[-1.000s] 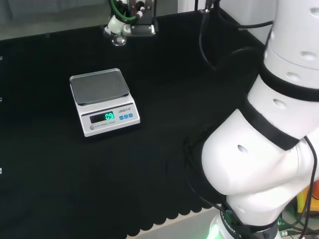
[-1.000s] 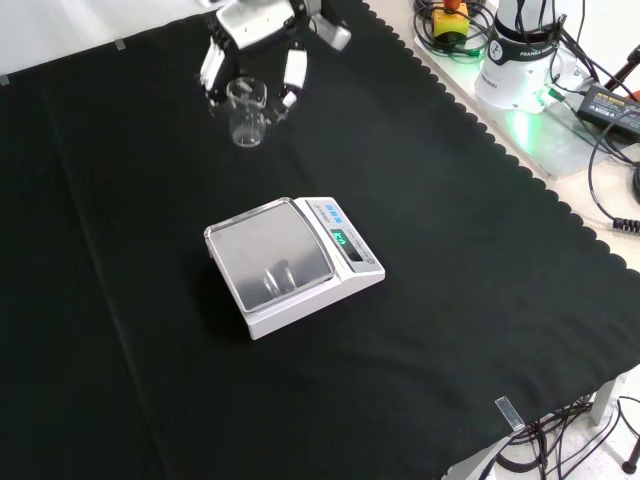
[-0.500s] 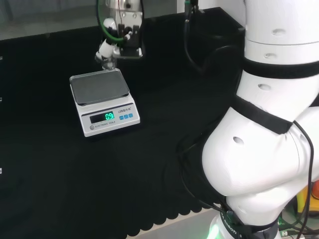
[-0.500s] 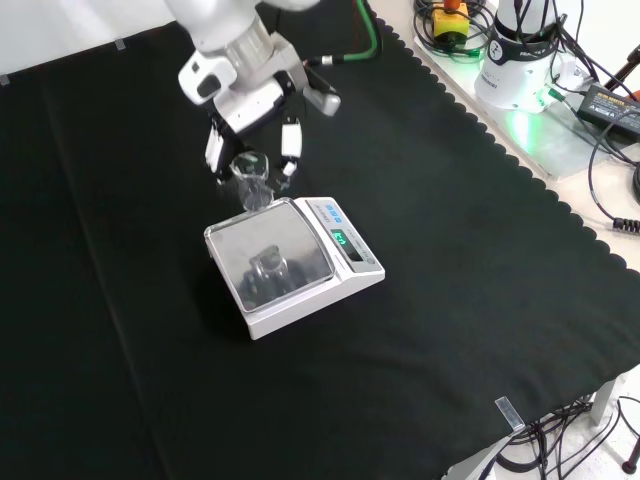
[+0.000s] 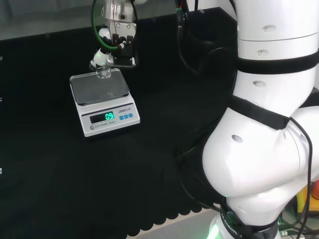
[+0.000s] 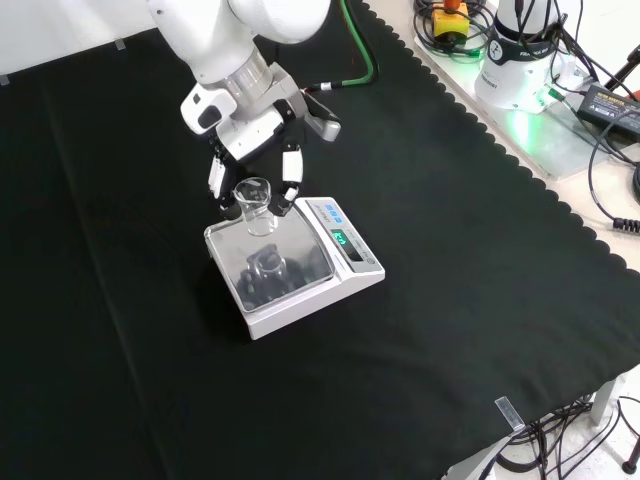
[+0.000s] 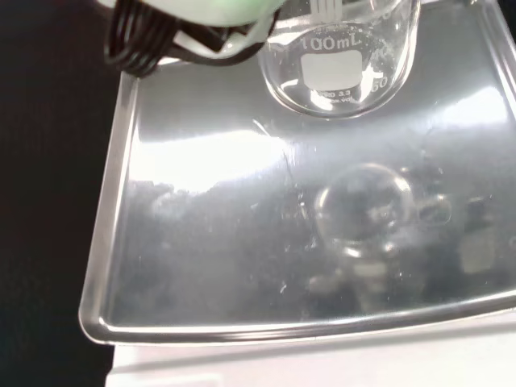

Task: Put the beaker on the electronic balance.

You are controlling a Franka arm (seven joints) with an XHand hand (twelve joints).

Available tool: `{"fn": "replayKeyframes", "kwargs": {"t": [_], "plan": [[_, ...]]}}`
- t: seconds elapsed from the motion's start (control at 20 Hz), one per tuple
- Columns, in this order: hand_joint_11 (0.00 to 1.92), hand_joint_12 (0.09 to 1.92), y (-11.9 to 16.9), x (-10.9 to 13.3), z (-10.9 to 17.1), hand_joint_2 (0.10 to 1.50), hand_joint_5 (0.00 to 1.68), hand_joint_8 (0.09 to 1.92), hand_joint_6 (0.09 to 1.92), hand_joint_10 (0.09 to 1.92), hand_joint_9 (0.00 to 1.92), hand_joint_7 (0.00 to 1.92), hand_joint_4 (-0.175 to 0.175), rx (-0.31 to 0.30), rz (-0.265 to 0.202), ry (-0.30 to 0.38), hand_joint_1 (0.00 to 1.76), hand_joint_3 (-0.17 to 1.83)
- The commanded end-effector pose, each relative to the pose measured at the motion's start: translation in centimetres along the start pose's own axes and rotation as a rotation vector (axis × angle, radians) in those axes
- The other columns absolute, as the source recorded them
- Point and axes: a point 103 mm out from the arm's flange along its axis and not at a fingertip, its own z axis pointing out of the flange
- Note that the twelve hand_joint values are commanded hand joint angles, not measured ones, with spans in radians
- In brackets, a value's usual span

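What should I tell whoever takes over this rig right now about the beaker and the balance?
Robot hand: shut on the glass beaker, fingers pinching it from both sides.
Beaker: upright, held above the far edge of the electronic balance pan in the front view; the wrist view shows its reflection in the steel pan, so it looks not yet set down.
Done: beaker picked up and carried over the balance.
Left: lower it onto the pan, release, withdraw.
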Motion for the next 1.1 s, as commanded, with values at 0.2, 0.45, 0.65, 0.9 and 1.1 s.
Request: {"fn": "replayKeyframes", "kwargs": {"t": [0.2,0.45,0.65,0.9,1.1], "plan": [[1.45,0.58,0.2,1.0,1.6,0.7,0.78,0.83,0.78,0.29,1.31,0.89,-0.166,0.008,0.0,-0.071,1.22,0.78],[1.45,0.58,0.1,1.3,2.4,0.7,0.77,0.83,0.79,0.29,1.31,0.89,-0.166,-0.019,0.013,-0.089,1.22,0.78],[1.45,0.58,0.1,1.4,3.1,0.7,0.77,0.83,0.79,0.29,1.31,0.89,-0.165,-0.029,0.025,-0.113,1.22,0.78],[1.45,0.58,0.4,1.6,3.6,0.7,0.77,0.83,0.79,0.29,1.31,0.89,-0.166,-0.022,0.038,-0.127,1.22,0.78],[1.44,0.58,0.6,1.7,4.1,0.7,0.77,0.84,0.79,0.29,1.31,0.89,-0.166,-0.019,0.044,-0.139,1.22,0.78]]}}
